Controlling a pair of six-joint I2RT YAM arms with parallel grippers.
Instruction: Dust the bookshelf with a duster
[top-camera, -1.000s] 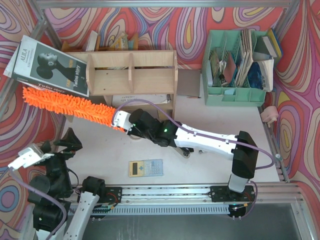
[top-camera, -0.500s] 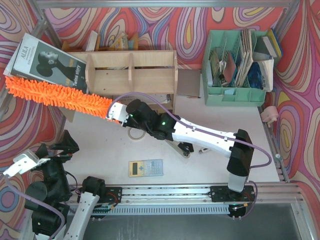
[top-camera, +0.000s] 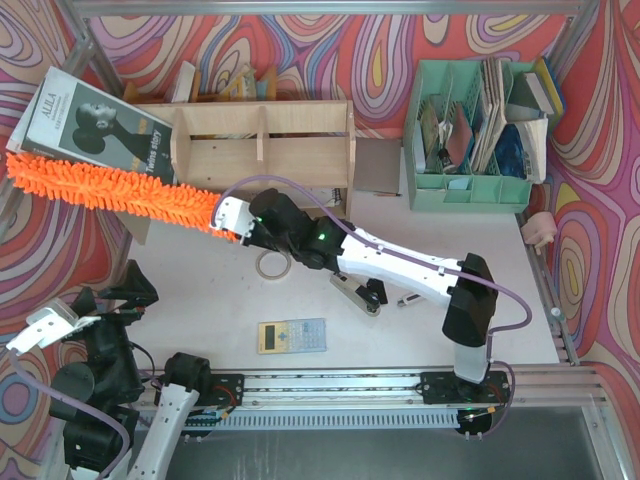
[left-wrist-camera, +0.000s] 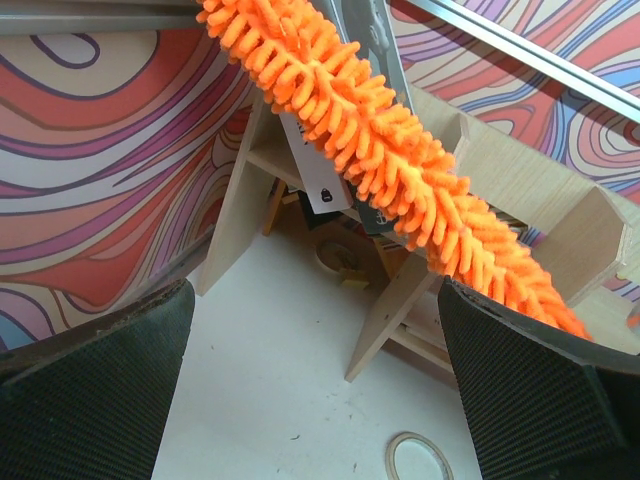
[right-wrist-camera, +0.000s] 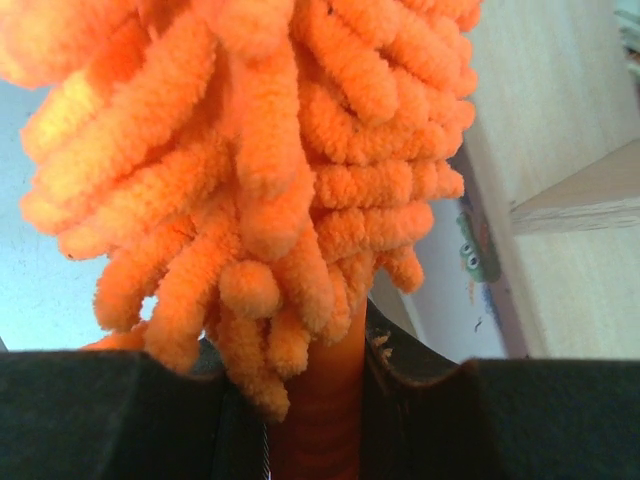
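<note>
The plywood bookshelf (top-camera: 262, 145) stands at the back centre, its two compartments facing up. My right gripper (top-camera: 228, 216) is shut on the orange handle of the duster (top-camera: 110, 188), in front of the shelf's left end. The fluffy orange head stretches left, past the shelf's left side and over the lower edge of a magazine. In the right wrist view the duster (right-wrist-camera: 260, 170) fills the frame above my jaws, with shelf wood (right-wrist-camera: 560, 140) at right. My left gripper (top-camera: 110, 300) is open and empty at the near left. Its view shows the duster (left-wrist-camera: 400, 170) across the bookshelf (left-wrist-camera: 520, 190).
A black-and-white magazine (top-camera: 95, 125) leans at the shelf's left end. A mint-green file organiser (top-camera: 470, 135) full of papers stands at back right. A tape ring (top-camera: 271, 265), a yellow-and-blue calculator (top-camera: 291, 335) and a stapler (top-camera: 355, 295) lie on the white table.
My right gripper has swung the duster left and slightly back, so its head now reaches past the shelf's left end over the magazine's edge. The left arm hardly moved.
</note>
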